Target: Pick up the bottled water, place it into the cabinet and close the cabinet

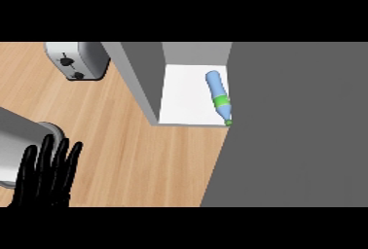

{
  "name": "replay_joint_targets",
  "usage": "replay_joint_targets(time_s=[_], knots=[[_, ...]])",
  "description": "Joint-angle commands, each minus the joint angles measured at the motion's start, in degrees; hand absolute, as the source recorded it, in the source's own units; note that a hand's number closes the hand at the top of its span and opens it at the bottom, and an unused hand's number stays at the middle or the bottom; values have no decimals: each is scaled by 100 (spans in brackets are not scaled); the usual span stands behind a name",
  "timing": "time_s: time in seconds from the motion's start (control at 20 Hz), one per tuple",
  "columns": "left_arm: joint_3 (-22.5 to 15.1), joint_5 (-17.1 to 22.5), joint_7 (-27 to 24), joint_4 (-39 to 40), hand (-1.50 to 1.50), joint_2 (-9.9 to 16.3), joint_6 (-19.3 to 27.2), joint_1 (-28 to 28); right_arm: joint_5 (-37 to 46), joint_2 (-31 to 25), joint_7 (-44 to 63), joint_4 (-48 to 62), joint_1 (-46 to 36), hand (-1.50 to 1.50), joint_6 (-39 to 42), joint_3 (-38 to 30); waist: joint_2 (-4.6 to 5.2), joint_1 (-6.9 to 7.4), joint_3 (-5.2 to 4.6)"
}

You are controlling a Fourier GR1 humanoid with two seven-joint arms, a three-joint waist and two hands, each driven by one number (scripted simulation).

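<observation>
We see a broad grey cabinet door [295, 126] filling the space well to the right of the fingers, running from the top of the view down to the bottom. Beneath everything lies the wooden worktop [144, 146], stretching up and to the right from the fingers. Up and to the right of them stands the cabinet [140, 78], open, its grey side wall nearest the fingers and its white shelf floor beyond that wall. A grey cylindrical object stands at the left edge, and our left hand [46, 182] sits low at the left with its black fingers [50, 160] straight, pointing up and slightly spread, holding nothing. Straight above the fingers, at the far edge, is a silver toaster [78, 61]. The bottled water [219, 97] lies on its side on the shelf floor, far from the fingers, against the cabinet door, its green cap toward the shelf's front edge. Our right hand does not show.
</observation>
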Motion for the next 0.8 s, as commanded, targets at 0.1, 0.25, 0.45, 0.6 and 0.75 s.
replay_joint_targets(time_s=[0.1, 0.25, 0.45, 0.6, 0.75], knots=[[567, 465, -174, -858, -150, 453, -438, 1051, 402, 274, 348, -286, -441, 150, 104, 1029, -63, 45, -30], [1001, 936, -134, -881, -150, 619, -742, 1289, 655, 216, 549, -684, -196, 150, 77, 1332, -71, -4, -34], [1086, 1001, -386, -796, -150, 581, -1044, 1558, 692, 845, 1127, -281, -850, 150, -95, 1654, -44, 89, -38], [1504, 1288, -580, -991, -150, 808, -1562, 2117, 645, 1236, 1559, -30, -1071, 150, -282, 1714, -59, 179, -38], [1810, 1569, -595, -761, -150, 885, -1847, 2166, 297, 1471, 1829, 241, -1570, 150, -706, 1813, -30, 162, -38]])
